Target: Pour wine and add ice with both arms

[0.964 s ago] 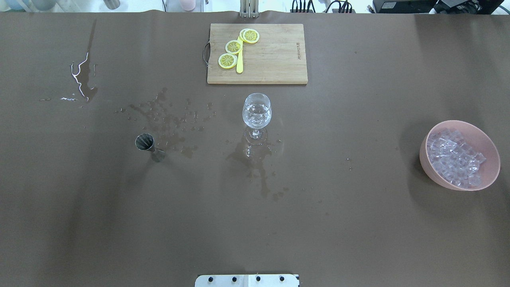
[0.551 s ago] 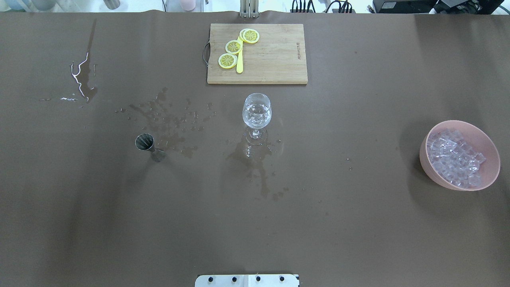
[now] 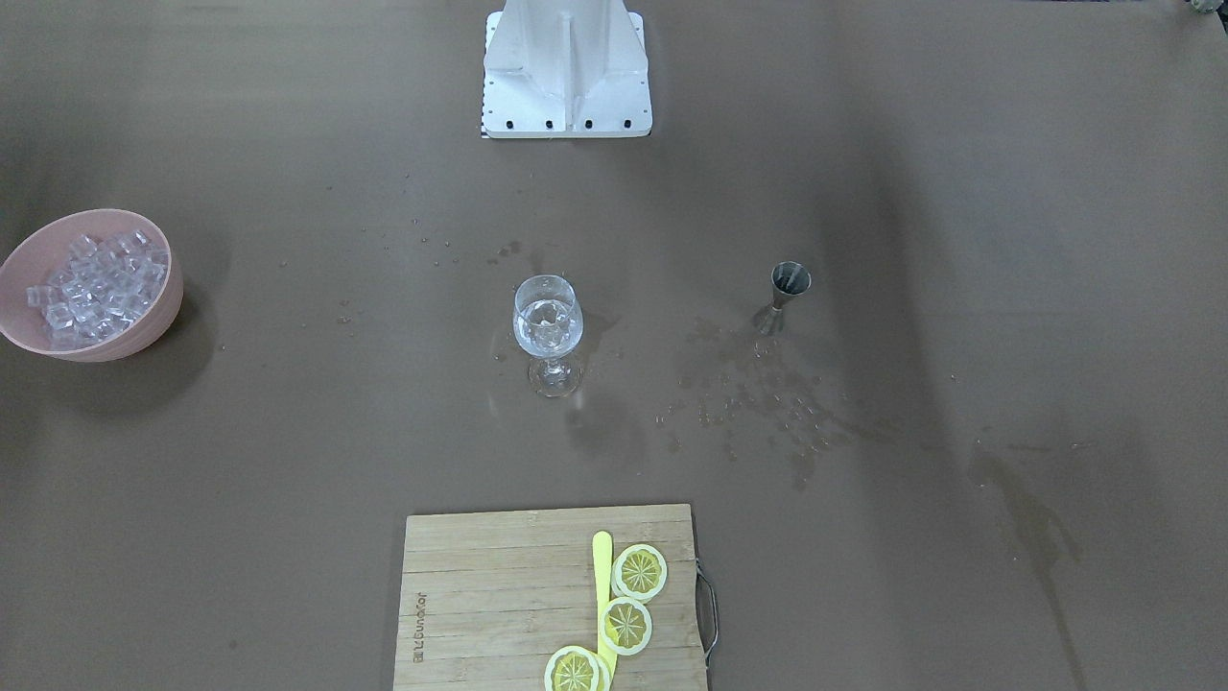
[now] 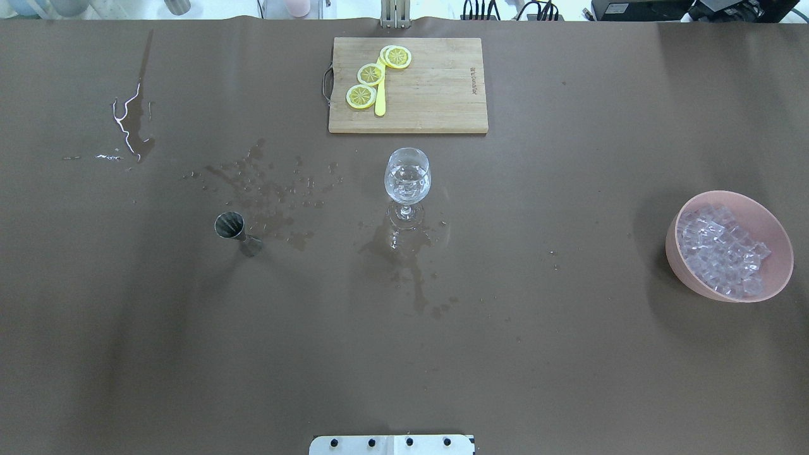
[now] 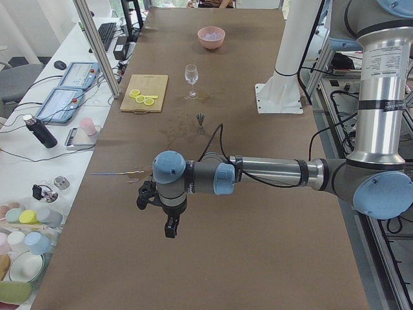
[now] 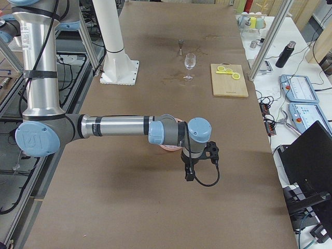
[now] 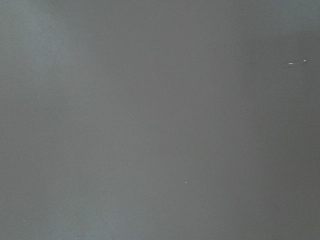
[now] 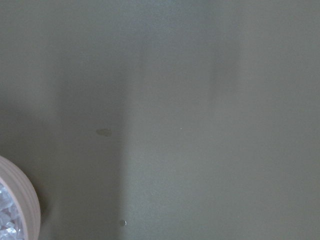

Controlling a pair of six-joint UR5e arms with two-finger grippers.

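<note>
basically nothing on the table has moved over the last second: wine glass (image 4: pixel 407 177) stands upright in the same spot at centre, just on the robot's side of the cutting board (image 4: pixel 436 95) with its lemon slices (image 4: pixel 370 74). the ice (image 4: pixel 720 249) is heaped in the pink bowl (image 4: pixel 679 268) far to the robot's right, well apart from the glass. the jigger (image 4: pixel 231 225) is upright on the left, beside a scatter of wet spots (image 4: pixel 265 189). the glass holds clear liquid and what look like a few cubes, hard to be sure. both arms are out of the overhead and front views. the left gripper (image 5: pixel 169 225) hangs over bare table at the left end, and the right gripper (image 6: pixel 190 172) hangs just beside the bowl, whose rim (image 8: pixel 20 195) clips the right wrist view. cannot tell if either gripper is released or clenched, as they show in the side views only. judgement: no change plus arms parked wide suggests pour and ice drop are likely done, or a pause between cycles.
</note>
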